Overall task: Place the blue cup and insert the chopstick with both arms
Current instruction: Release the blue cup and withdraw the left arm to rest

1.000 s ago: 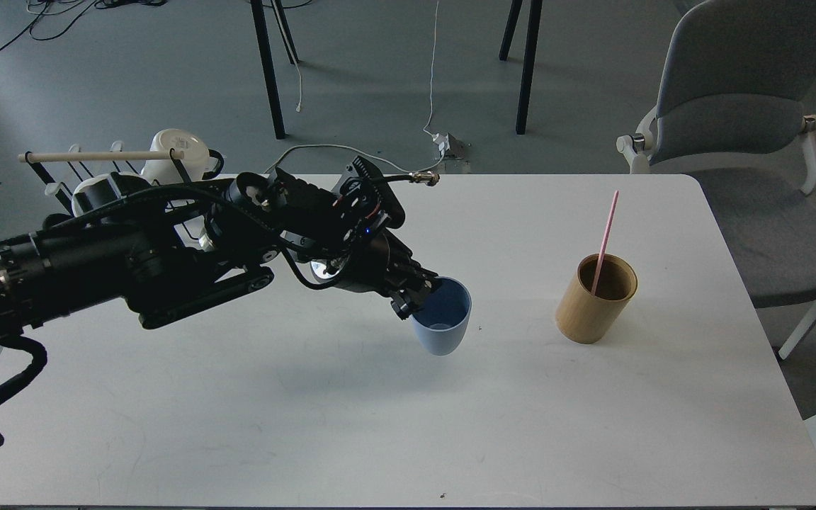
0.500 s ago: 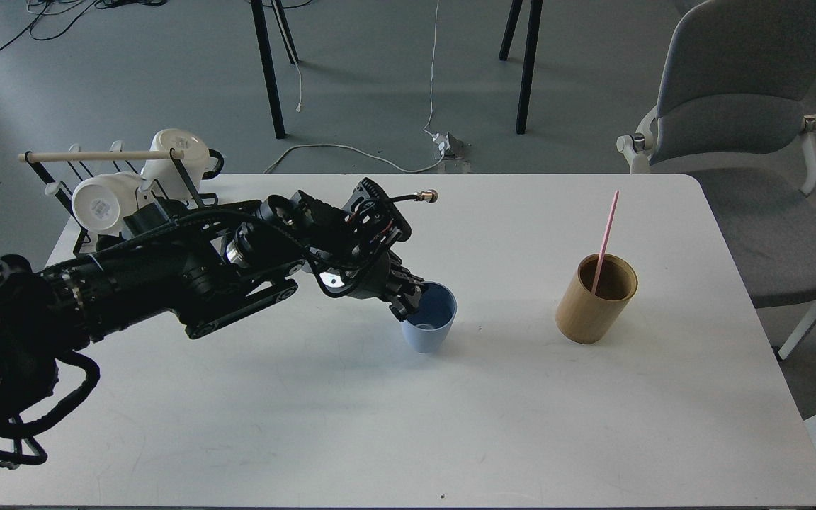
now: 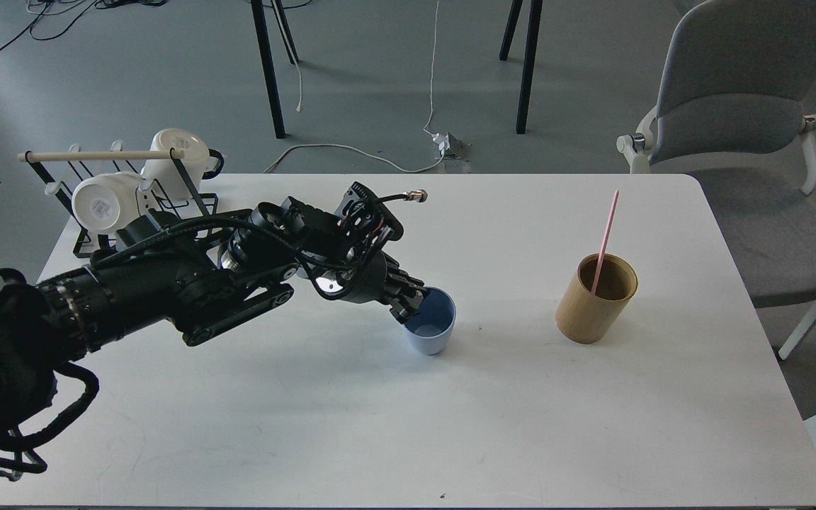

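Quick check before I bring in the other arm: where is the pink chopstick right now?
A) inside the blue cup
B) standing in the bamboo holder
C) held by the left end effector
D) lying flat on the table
B: the pink chopstick leans upright inside the bamboo holder, apart from the blue cup at the left end effector.

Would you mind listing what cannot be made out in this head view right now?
- Left gripper: dark against the near rim of the blue cup; whether its fingers clamp the rim cannot be told.
- Right arm: outside the frame entirely.
- Lower end of the pink chopstick: hidden inside the bamboo holder.
- White mugs on the wire rack: partly covered by the left arm.
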